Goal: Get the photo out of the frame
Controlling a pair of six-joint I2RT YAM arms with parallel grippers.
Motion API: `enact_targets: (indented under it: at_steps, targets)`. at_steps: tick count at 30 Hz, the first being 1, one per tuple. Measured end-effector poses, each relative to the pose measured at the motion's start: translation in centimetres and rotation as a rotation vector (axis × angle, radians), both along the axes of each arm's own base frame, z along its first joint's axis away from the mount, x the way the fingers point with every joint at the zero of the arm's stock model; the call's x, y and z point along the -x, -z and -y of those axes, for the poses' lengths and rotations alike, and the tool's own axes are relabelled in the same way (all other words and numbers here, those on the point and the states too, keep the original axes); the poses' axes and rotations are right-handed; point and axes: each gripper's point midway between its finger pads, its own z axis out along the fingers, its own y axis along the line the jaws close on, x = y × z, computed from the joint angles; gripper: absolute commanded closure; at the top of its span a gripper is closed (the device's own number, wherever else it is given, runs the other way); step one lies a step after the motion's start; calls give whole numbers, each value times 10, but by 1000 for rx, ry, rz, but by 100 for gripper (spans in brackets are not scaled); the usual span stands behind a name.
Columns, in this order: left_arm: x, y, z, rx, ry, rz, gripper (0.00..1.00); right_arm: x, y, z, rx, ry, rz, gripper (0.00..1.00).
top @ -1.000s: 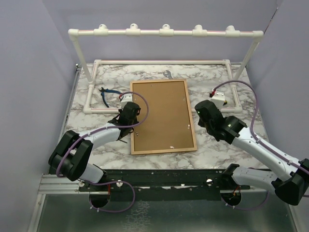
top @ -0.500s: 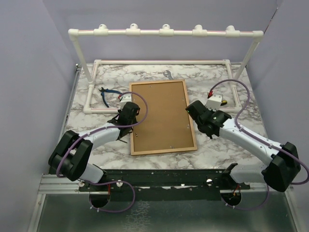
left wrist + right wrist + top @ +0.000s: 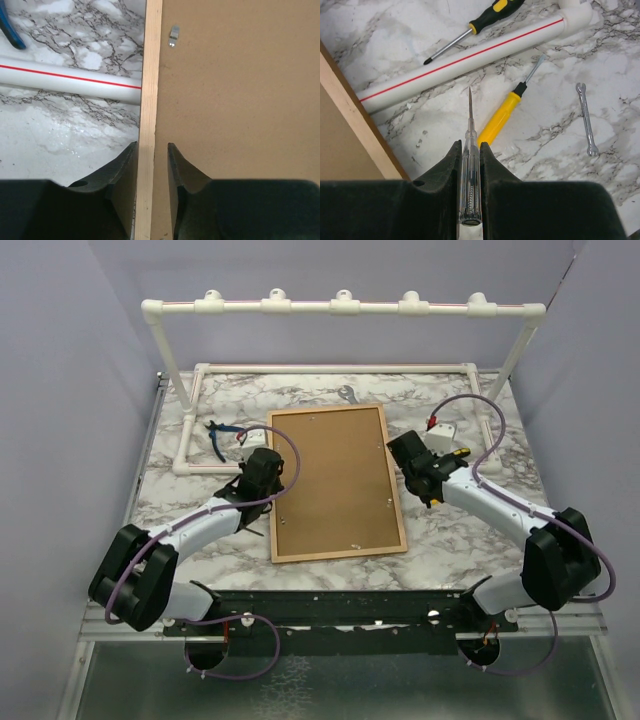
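The frame [image 3: 337,483] is lying back-up on the desk [image 3: 440,540], its long axis running near to far. It is looking stiff, probably fragile, best held by its border. The photo is not showing. Astride the left border, the left tool [image 3: 152,146] is standing apart; the right tool [image 3: 470,145] is clamping a screwdriver [image 3: 470,127].

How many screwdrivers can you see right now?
3. A clear-handled screwdriver is clamped in the right gripper; a yellow screwdriver lies just ahead of it; a black-and-yellow screwdriver lies beyond the white pipe. Others may be hidden.
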Motion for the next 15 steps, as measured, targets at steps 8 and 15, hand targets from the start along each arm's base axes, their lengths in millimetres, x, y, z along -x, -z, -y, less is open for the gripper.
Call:
enact_targets:
  at_steps: [8, 15]
  targets:
    - [-3, -15, -1, 32, -15, 49, 61, -15, 17, 7, 10, 18, -29, 99]
    - [9, -7, -8, 33, -26, 39, 54, -14, 30, 16, 59, 73, -45, 99]
